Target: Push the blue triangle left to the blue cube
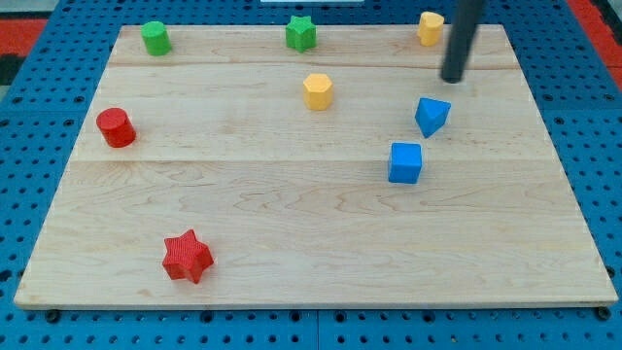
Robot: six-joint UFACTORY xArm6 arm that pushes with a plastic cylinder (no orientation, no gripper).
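The blue triangle [432,116] sits on the right half of the wooden board [311,253], a little farther back than the blue cube [405,162] and just to its right; the two are close together but a sliver of bare wood shows between them. The rod comes down from the view's top, and my tip [453,79] is moving just beyond the triangle, slightly to its right, not touching it. The arm carries no pincer, only this plain rod, so nothing is grasped. Right behind the rod, at the far edge, stands a yellow block [431,27]. A yellow hexagonal block [318,91] lies farther left, well apart from the blue pair. A green star [301,33] and a green cylinder [155,38] line the far edge, a red cylinder [116,127] sits at the left, and a red star [187,257] lies near the front left.
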